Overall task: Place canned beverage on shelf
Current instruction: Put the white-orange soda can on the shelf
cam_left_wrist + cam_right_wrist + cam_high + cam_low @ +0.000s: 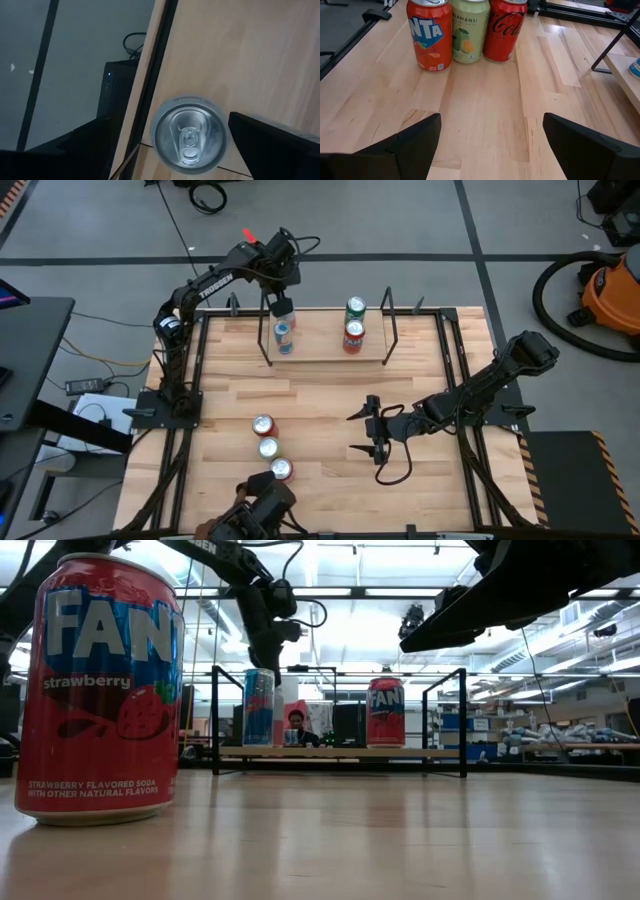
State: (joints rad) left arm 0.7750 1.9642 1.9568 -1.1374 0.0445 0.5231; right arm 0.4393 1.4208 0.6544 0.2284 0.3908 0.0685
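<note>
Silver-topped can (189,134) — smooth round aluminium — stands at the plank shelf's (325,356) back edge between the spread left pincer (283,307); right pincer (372,433), spread too, hovers over bare grained desk (320,420).

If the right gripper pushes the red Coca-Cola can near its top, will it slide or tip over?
The red Coca-Cola can stands upright, tall and narrow, so a high push would probably tip it. Once down, its round metal body would likely roll. It stands right against the pale green Calamansi can, which could be knocked too.

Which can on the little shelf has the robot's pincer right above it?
The back-left can on the shelf: the open left pincer hangs over its silver top. The other three shelf cans have nothing above them.
</note>
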